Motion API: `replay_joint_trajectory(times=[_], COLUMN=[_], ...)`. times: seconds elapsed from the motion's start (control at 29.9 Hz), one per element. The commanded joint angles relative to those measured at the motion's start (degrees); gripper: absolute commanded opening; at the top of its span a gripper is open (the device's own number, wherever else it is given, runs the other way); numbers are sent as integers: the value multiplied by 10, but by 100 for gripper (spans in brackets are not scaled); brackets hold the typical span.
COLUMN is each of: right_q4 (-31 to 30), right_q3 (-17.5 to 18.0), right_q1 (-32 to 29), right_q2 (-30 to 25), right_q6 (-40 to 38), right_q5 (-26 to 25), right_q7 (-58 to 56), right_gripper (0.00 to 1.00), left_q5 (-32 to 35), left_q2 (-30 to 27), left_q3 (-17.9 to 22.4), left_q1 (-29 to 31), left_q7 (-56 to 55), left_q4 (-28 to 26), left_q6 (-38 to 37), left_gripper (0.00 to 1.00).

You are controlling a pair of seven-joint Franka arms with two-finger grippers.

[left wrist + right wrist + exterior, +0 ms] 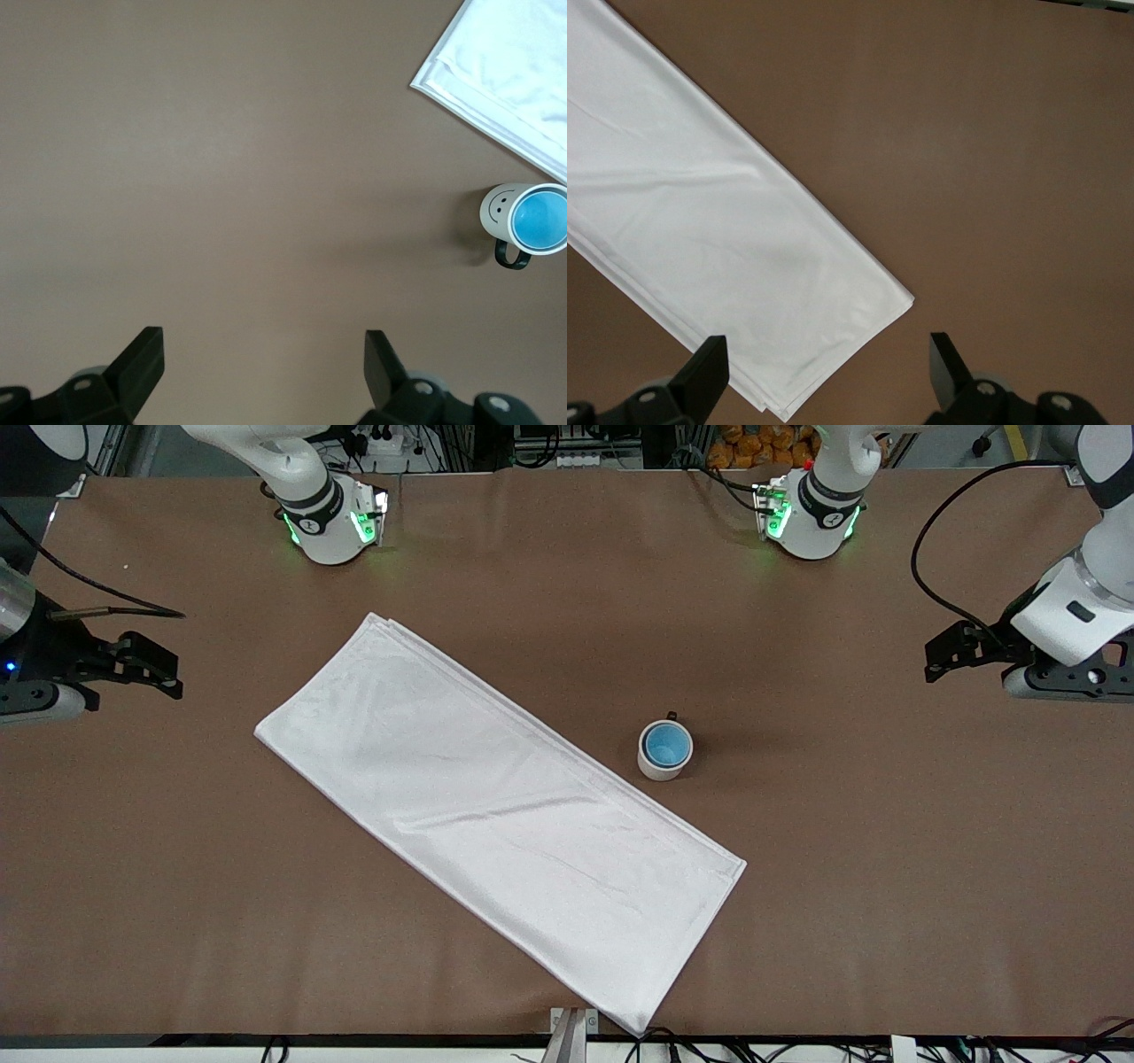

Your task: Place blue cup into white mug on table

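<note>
The blue cup (666, 744) sits upright inside the white mug (657, 769), which stands on the brown table (886, 850) beside the long edge of the white cloth, toward the left arm's end. In the left wrist view the mug (498, 205) shows a smiley face and a dark handle, with the blue cup (540, 221) in it. My left gripper (941, 657) is open and empty above the table's end, well away from the mug; its own view shows it (264, 363) over bare table. My right gripper (170, 673) is open and empty at the other end; its own view shows it (828, 367) over the cloth's corner.
A large folded white cloth (496, 815) lies diagonally across the middle of the table, reaching the front edge. It also shows in the right wrist view (718, 230) and the left wrist view (514, 71). Both arm bases stand along the table's back edge.
</note>
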Motion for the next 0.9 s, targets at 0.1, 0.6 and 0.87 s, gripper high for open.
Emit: replay_joint_trajectory(times=[0.1,0.6,0.87], right_q4=[-2,-6,-6], right_q3=[4,1,1], right_q1=[-4,-14,-14], right_q2=[-9,-14,-15], right_q6=[-1,2,3], right_q5=[-8,23,22], right_q7=[2,2,2], right_gripper=[100,100,100], left_q5=[-26,-25,-22], left_q2=[11,12,16], left_q3=[3,5,4], left_q1=[-1,-1,2], left_q7=[7,7,8], left_q4=[76,97,97], left_q6=[-26,-74,-74], left_gripper=[100,100,100])
